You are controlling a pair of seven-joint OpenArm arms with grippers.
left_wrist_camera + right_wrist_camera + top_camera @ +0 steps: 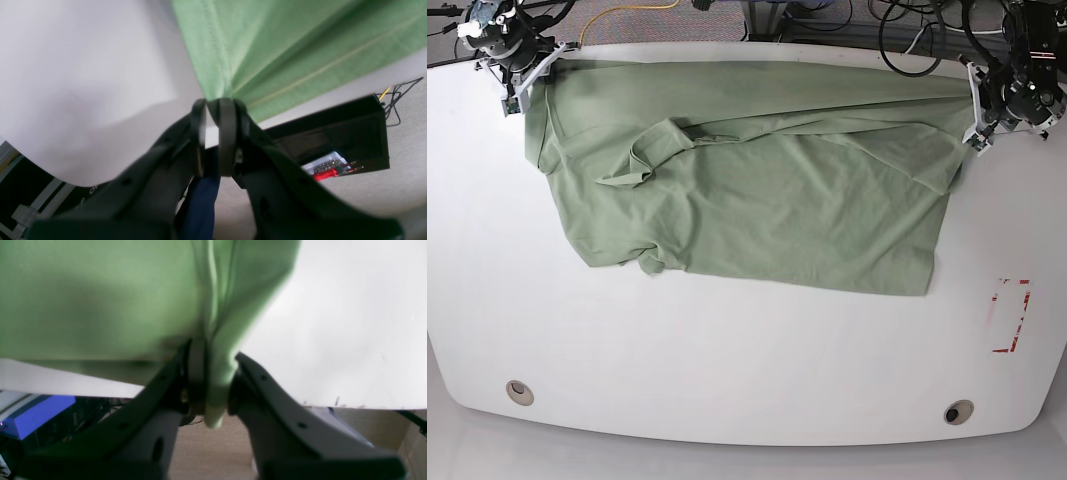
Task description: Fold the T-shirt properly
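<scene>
— What have your grippers got?

— My left gripper [218, 110] is pinched on a corner of the T-shirt [747, 190], where two stitched seams meet right at my fingertips. My right gripper [213, 373] is clamped on a thick bunch of the same green cloth, a tail of it hanging out below the jaws.

— What does each camera add?

— The wrist views show the grips; the base view cannot, since both grippers are small there. The left wrist view alone shows a black box [337, 140] below the table [727, 350] edge, with red and white parts in it. The right wrist view alone shows a blue object [33, 413] under the table.

— And from above?

— The shirt lies spread across the far half of the white table, its far edge pulled into a line between my right gripper [522, 75] at 10 o'clock and my left gripper [977, 110] at 2 o'clock. Both sit at the table's far rim. A folded flap lies on the shirt toward 10 o'clock. The near half of the table, from 4 through 8 o'clock, is bare except for a red mark [1012, 315] at 4 o'clock.
</scene>
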